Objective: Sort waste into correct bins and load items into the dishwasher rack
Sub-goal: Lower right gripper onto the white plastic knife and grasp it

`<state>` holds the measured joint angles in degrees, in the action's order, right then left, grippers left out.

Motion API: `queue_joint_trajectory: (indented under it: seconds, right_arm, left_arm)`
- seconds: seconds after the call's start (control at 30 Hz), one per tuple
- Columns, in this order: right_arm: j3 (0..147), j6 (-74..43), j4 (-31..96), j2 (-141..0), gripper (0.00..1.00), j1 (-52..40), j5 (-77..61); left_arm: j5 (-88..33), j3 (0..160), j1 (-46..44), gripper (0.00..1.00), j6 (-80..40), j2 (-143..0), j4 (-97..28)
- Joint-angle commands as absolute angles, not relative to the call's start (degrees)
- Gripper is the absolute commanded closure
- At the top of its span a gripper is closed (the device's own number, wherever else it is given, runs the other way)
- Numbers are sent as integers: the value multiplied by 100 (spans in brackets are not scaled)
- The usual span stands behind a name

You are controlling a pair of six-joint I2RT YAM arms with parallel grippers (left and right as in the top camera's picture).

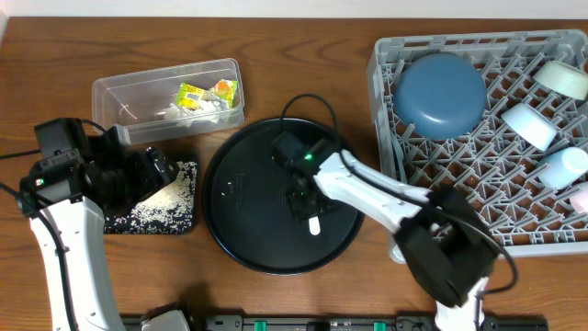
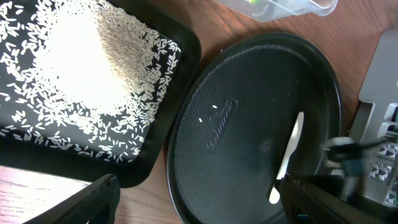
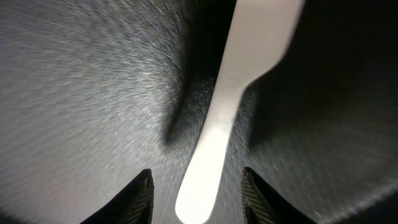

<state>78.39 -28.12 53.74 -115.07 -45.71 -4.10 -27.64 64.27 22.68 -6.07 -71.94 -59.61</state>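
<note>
A white spoon (image 1: 314, 223) lies on the large round black tray (image 1: 239, 184). My right gripper (image 3: 198, 200) is open and low over that tray, with its fingers on either side of the spoon's handle (image 3: 230, 112). My left gripper (image 2: 199, 202) is open and empty, above the shallow black tray (image 2: 155, 155), which holds a heap of white rice (image 2: 81, 68). The clear tub (image 1: 119, 92) holds yellow-green wrappers (image 1: 193, 95) and white tissue (image 1: 213, 110). The grey rack (image 1: 381, 110) holds the dark-blue bowl (image 1: 439, 95) upside down and pale cups (image 1: 528, 124). No chopsticks are in view.
The round black tray lies between the shallow black tray and the rack. More pale cups (image 1: 562, 165) and a white bowl (image 1: 562, 78) sit along the rack's right side. A black cable (image 1: 312, 106) loops over the round tray's far edge.
</note>
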Motion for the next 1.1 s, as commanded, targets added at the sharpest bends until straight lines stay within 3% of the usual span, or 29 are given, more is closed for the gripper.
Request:
queue_joint_trajectory:
  seconds: [0.0, 0.13, 0.23, 0.3, 0.47, 1.07]
  right_arm:
    - [7894, -3087, 5382, -11828, 59, -4619, -281]
    - [7894, -3085, 5352, -12029, 63, -4604, -281]
    - [7894, -3083, 5384, -12084, 85, -4619, -283]
    - [7894, -3083, 5400, -12088, 94, -4619, -283]
    - [7896, -3083, 5463, -12086, 99, -4602, -283]
    - [7909, -2952, 5594, -10906, 99, -4401, -10]
  left_arm:
    - [-2716, 6499, 2292, 17, -635, -7223, -5977]
    - [-2716, 6499, 2292, 16, -635, -7223, -5977]
    - [-2716, 6499, 2292, 17, -635, -7223, -5977]
    - [-2716, 6499, 2292, 16, -635, -7223, -5977]
    - [-2716, 6499, 2292, 16, -635, -7223, -5977]
    - [-2716, 6499, 2292, 16, -635, -7223, -5977]
